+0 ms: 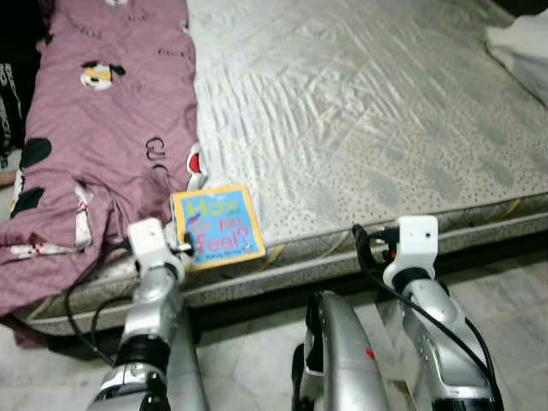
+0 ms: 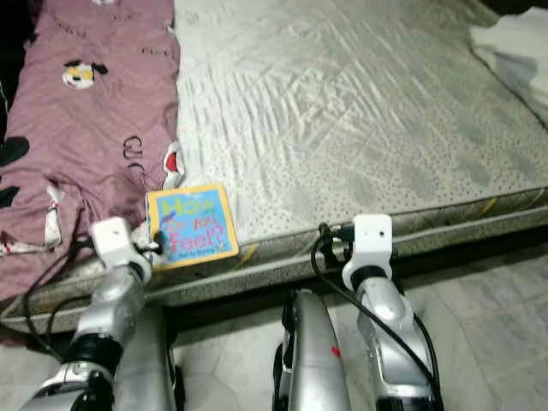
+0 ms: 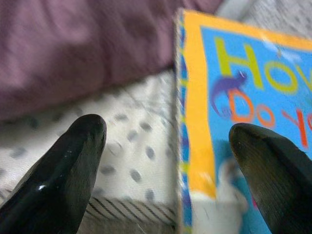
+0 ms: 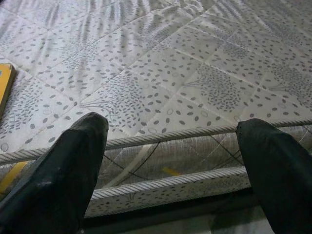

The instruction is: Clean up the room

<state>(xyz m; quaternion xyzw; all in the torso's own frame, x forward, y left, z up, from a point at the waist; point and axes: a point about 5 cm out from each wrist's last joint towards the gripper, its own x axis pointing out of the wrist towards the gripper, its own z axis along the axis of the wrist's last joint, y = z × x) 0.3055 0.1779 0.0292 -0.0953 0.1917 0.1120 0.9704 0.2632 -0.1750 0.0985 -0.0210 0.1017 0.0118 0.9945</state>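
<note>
The picture book (image 1: 217, 226) lies flat at the near edge of the mattress (image 1: 360, 128), its near edge overhanging slightly, just right of the purple blanket (image 1: 94, 128). The likely failure is a nudge: one finger riding over the cover while the other pushes the spine could slide the book off onto the floor. The left gripper (image 3: 168, 161) reaches forward, fingers wide, straddling the book's left edge, apparently not yet touching it. The right gripper (image 4: 170, 156) hovers wide open and empty before the mattress edge.
</note>
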